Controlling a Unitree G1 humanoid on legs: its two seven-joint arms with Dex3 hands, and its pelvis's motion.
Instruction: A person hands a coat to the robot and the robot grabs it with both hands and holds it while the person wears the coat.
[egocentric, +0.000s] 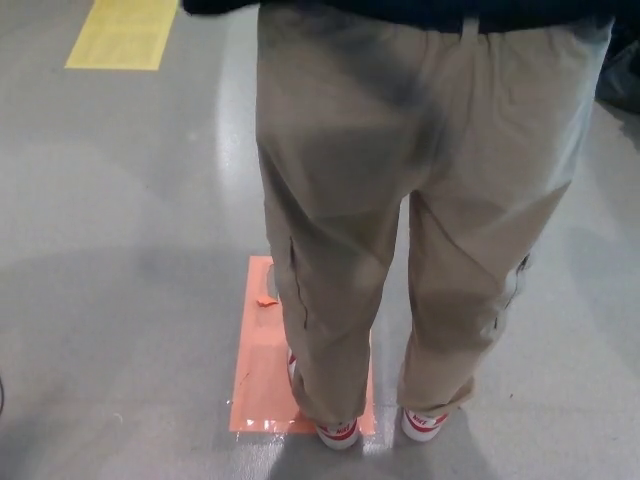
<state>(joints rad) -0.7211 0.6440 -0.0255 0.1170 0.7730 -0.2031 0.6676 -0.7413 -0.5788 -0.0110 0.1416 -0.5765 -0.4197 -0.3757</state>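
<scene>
Khaki trousers (400, 200) fill most of the head view: a person stands with back to the camera, legs slightly apart. Dark navy coat (420, 10) shows only as a thin strip along the top edge, above the waistband. White-and-red shoes (338, 431) rest on the grey floor (110, 250), the left one on an orange floor patch (262, 370). Yellow floor marking (122, 35) at upper left. Neither robot hand is visible, so finger state cannot be told.
</scene>
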